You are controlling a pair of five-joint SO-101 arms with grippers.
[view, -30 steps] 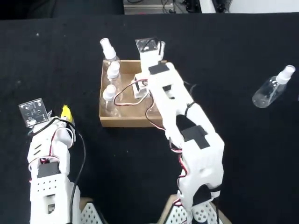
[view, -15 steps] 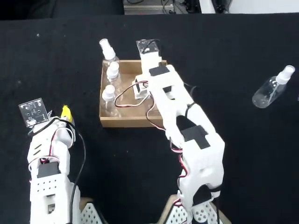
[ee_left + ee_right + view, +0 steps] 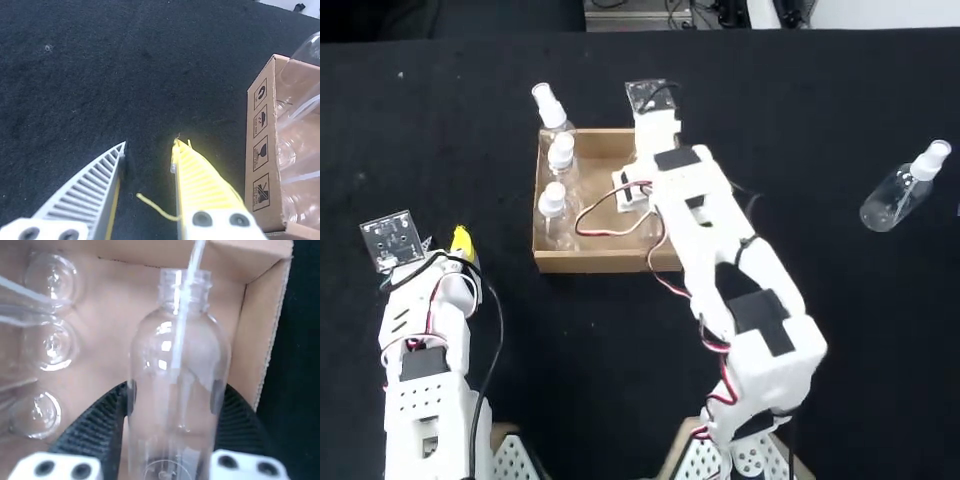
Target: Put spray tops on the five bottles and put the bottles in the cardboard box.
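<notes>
Clamped on a bottle (image 3: 175,350), the right gripper (image 3: 174,387) is over the free side of the cardboard box (image 3: 260,340); the left gripper (image 3: 149,147) sits released beside the box.

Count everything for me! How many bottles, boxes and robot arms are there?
Bottles: 5 (3 in the cardboard box, 1 held bottle between the right arm's fingers, 1 loose bottle standing on the table)
Cardboard box: 1
Robot arms: 2 (left arm, right arm)
Total: 8
</notes>
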